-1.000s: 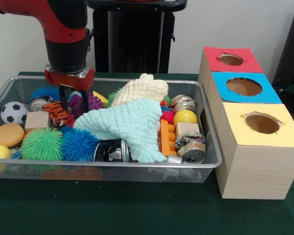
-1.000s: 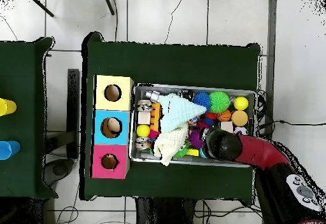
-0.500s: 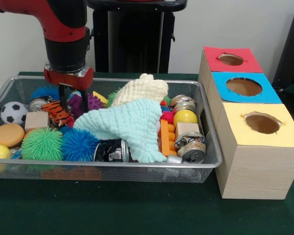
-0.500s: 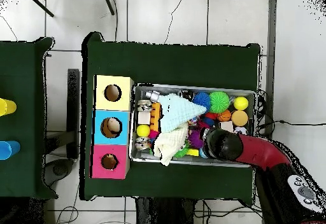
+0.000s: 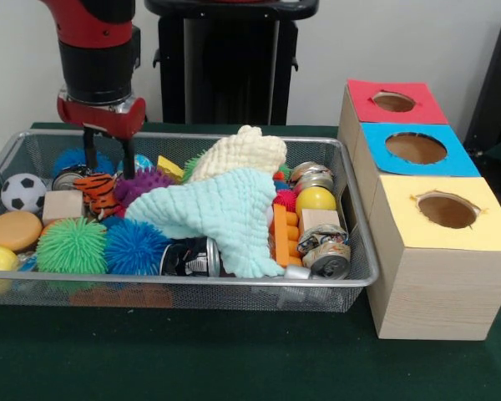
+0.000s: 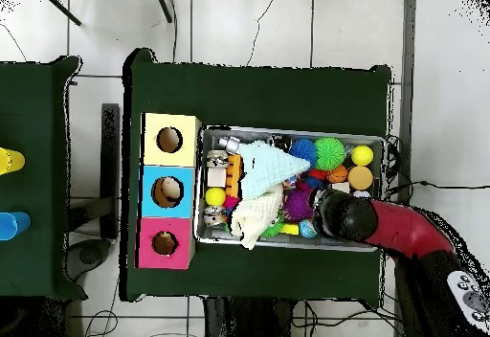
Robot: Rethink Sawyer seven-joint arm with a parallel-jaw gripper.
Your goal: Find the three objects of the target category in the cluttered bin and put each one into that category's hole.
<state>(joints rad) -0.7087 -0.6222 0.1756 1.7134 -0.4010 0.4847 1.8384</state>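
1. While you look at the front view, note that the gripper (image 5: 108, 160) hangs above the left rear part of the wire bin (image 5: 234, 287), its two dark fingers spread apart with nothing between them.
2. You see the fingertips just above a tiger-striped toy (image 5: 98, 192) and a purple spiky ball (image 5: 144, 184), without clear contact with either.
3. You find a pale blue-green cloth (image 5: 221, 213) draped over the middle of the bin, with a cream cloth (image 5: 240, 152) lying behind and partly on it; both hide whatever sits beneath.
4. At the bin's left you have a small soccer ball (image 5: 22, 191), a wooden block (image 5: 62, 205), an orange disc (image 5: 13, 230), a green spiky ball (image 5: 72, 246) and a blue spiky ball (image 5: 134, 246).
5. Along the front wall a dark can (image 5: 192, 256) lies on its side; at the right end you see crushed cans (image 5: 324, 247), a yellow ball (image 5: 316, 200) and an orange brick piece (image 5: 281, 234).
6. Beside the bin's right end stand three wooden boxes, topped red (image 5: 395, 102), blue (image 5: 416, 149) and yellow (image 5: 447, 210), each with one round hole.
7. From overhead, the arm (image 6: 402, 235) reaches over the bin's near right corner.
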